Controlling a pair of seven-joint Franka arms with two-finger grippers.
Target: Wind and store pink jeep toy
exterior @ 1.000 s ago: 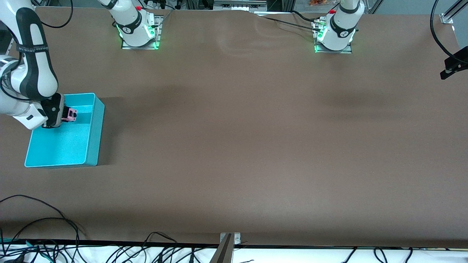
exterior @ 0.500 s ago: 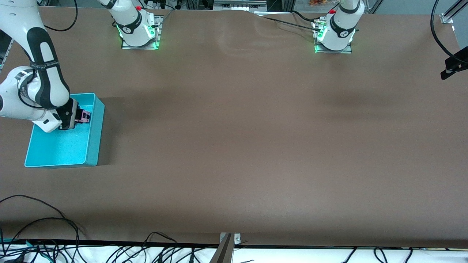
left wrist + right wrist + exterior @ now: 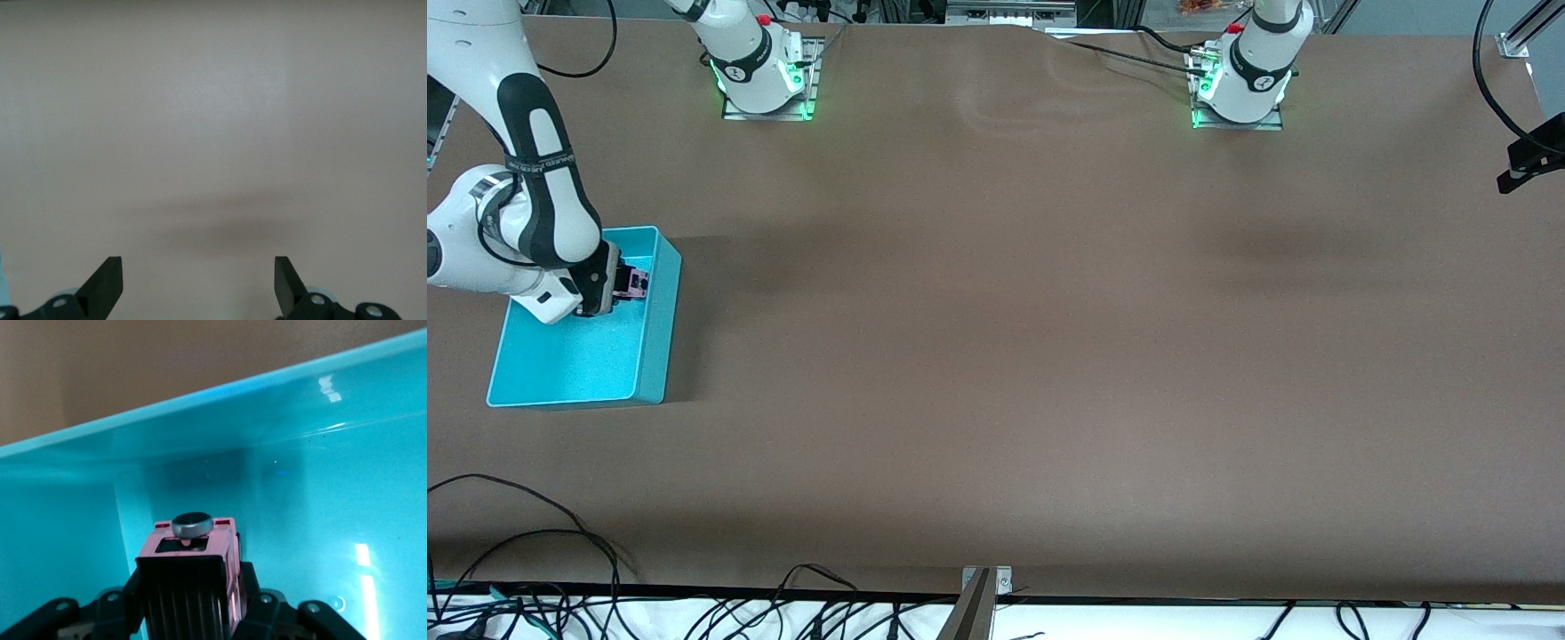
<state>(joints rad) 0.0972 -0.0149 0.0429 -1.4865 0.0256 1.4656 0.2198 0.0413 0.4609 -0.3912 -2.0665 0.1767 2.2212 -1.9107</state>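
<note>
The pink jeep toy (image 3: 637,283), pale pink with a black ribbed roof, hangs inside the turquoise bin (image 3: 660,311), close to the bin's wall toward the left arm's end. My right gripper (image 3: 624,284) is shut on it. In the right wrist view the pink jeep toy (image 3: 200,550) sits between the dark fingers of the right gripper (image 3: 190,593), nose toward an inner corner of the bin (image 3: 300,473). My left gripper (image 3: 199,270) is open with nothing between its fingers, over bare brown table; that arm waits.
The turquoise bin stands at the right arm's end of the brown table (image 3: 996,338). Both arm bases (image 3: 765,80) (image 3: 1240,84) are at the table's edge farthest from the front camera. Loose cables (image 3: 534,569) lie along the nearest edge.
My right gripper has carried the jeep across the bin toward the wall at the left arm's end and lower into the bin. The left gripper has not moved.
</note>
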